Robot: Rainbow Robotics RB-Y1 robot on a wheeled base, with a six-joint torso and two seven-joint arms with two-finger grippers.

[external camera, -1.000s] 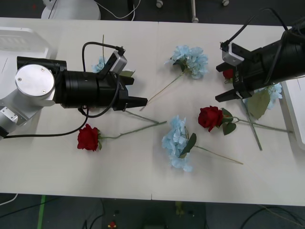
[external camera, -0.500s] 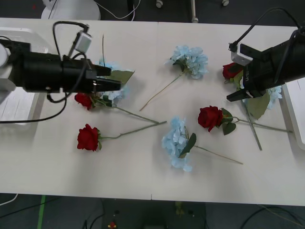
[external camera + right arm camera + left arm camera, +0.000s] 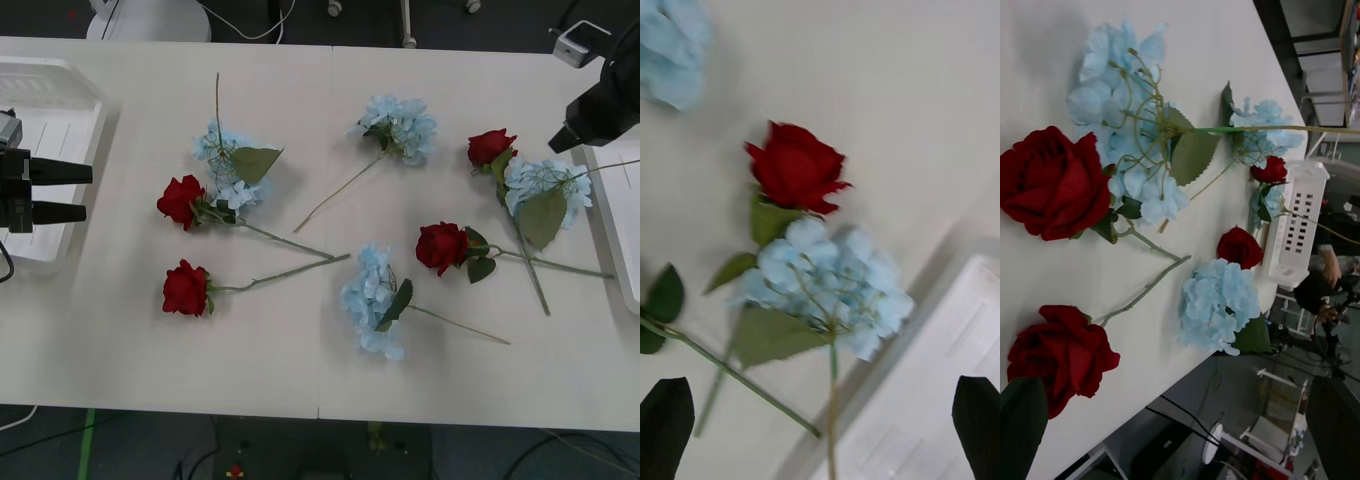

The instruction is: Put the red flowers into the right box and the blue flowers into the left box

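- Well, the tabletop [image 3: 300, 120] spreads pale before me, with loose flowers scattered all across it.
- The left box [image 3: 55, 110] sits at the tabletop's left end; none of the flowers I can see lies in it.
- The right box [image 3: 615, 215] shows at the right edge, likewise bare where I can see it.
- My left fingers [image 3: 60, 192] hang over the left box, spread apart and holding nothing.
- My right fingers [image 3: 820, 420] sit above the tabletop's far right side, by the right box, spread wide and holding nothing.
- The blue flowers [image 3: 375, 300] lie in four clusters: left, far middle, near middle, and right just beside the right box.
- The red flowers [image 3: 441, 246] are four roses, two left, two right, all lying on the tabletop.
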